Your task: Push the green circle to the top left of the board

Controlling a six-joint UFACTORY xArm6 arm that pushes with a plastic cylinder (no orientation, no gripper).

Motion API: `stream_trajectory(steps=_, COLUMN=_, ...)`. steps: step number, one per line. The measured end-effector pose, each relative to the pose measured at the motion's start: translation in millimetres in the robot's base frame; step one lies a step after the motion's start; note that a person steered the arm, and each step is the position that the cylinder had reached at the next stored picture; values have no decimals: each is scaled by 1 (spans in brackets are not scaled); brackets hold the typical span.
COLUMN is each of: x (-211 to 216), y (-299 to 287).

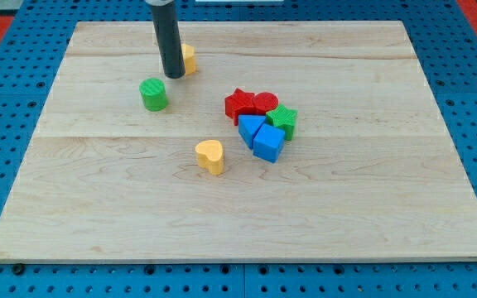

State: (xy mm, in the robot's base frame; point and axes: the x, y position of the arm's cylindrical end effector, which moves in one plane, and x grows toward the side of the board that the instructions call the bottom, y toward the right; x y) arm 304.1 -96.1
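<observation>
The green circle point(153, 93) is a short green cylinder on the wooden board point(98, 207), left of centre in the upper half. My tip point(173, 75) is the lower end of the dark rod, just above and to the right of the green circle, a small gap apart. The rod partly hides a yellow block point(189, 59) behind it.
A yellow heart-shaped block point(210, 156) lies near the centre. To its right is a tight cluster: a red star point(238, 104), a red circle point(265, 103), a green star point(284, 120), a blue triangle point(250, 128) and a blue cube point(269, 142).
</observation>
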Motion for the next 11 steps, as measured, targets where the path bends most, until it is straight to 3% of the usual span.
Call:
stream_trajectory(steps=1, x=-44, y=7)
stream_trajectory(steps=2, x=-61, y=20)
stream_trajectory(steps=4, x=46, y=-4)
stream_trajectory(steps=7, x=109, y=-15)
stream_trajectory(steps=8, x=119, y=-58)
stream_trajectory(steps=11, x=15, y=-6)
